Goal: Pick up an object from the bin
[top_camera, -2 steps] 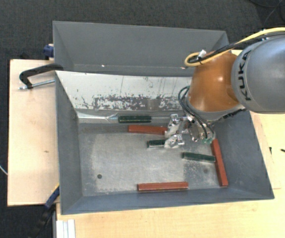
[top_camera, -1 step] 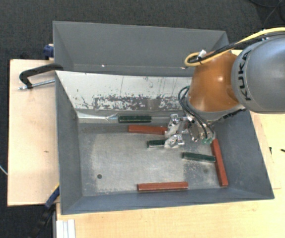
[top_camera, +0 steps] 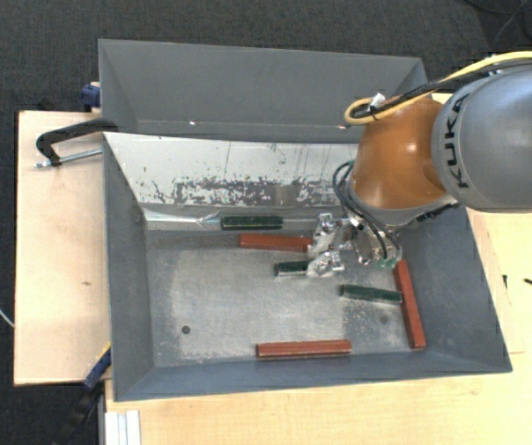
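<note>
camera view: shiny pincer (top_camera: 326, 250) beside a short dark-green flat bar (top_camera: 290, 268).

We see a dark green bar (top_camera: 252, 221) lying along the far wall of the bin (top_camera: 210, 295), with a red-brown bar (top_camera: 273, 242) just in front of it. A second green bar (top_camera: 371, 293) lies towards the right, beside a long red-brown bar (top_camera: 410, 304) that runs along that side. A third red-brown bar (top_camera: 303, 348) rests by the near wall. A small dark speck (top_camera: 185, 331), perhaps a hole, marks the floor.

Arm (top_camera: 493, 142) from right, tool (top_camera: 329, 250) low.
</note>
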Robot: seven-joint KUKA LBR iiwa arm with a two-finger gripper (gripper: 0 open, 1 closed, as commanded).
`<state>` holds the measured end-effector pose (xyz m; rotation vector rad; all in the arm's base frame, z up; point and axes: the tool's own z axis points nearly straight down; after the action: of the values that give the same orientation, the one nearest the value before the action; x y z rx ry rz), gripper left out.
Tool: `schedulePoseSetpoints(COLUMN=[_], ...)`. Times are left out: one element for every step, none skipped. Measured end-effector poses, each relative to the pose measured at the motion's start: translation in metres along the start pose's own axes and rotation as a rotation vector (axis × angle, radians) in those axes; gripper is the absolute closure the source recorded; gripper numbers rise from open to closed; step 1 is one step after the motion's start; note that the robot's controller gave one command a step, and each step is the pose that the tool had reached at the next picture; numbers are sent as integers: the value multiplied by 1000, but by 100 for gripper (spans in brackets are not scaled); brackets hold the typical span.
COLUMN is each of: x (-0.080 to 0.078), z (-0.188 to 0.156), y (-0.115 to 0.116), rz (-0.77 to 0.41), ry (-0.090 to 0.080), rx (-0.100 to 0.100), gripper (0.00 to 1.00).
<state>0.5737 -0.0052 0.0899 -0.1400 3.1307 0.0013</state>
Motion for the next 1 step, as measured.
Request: schedulePoseSetpoints(x=[20], z=[-11], y=[-8], rz=[29], ry=[6], rx=[-1], gripper=[100])
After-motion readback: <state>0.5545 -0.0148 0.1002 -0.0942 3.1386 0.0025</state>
